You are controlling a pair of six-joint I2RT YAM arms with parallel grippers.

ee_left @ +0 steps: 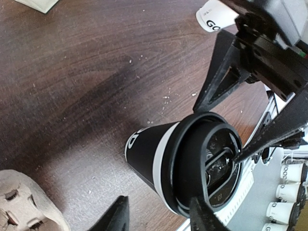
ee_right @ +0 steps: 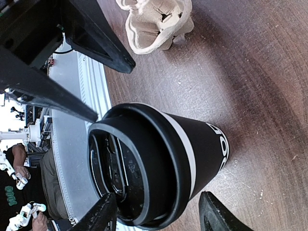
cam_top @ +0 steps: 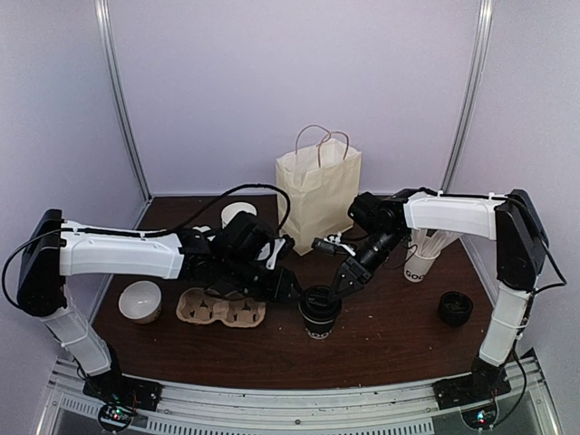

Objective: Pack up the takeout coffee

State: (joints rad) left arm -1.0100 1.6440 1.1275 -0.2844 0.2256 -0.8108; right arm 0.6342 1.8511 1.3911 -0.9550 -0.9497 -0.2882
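Observation:
The takeout coffee (cam_top: 319, 314), a black cup with white lettering and a black lid, stands upright on the table's front middle. My left gripper (cam_top: 292, 292) is open at its left side. In the left wrist view (ee_left: 158, 204) one finger (ee_left: 204, 216) overlaps the lid (ee_left: 211, 163) and the other is off the cup (ee_left: 154, 156). My right gripper (cam_top: 343, 283) is open at the cup's upper right. In the right wrist view (ee_right: 156, 202) one fingertip (ee_right: 98, 216) is over the lid (ee_right: 125, 168) and the other beside the cup wall (ee_right: 202, 144).
A cream paper bag (cam_top: 317, 192) stands upright behind the cup. A cardboard cup carrier (cam_top: 220, 308) lies left of it, with a white bowl (cam_top: 140, 301) further left. A white lettered cup with sticks (cam_top: 424, 258) and a loose black lid (cam_top: 455, 308) are at right.

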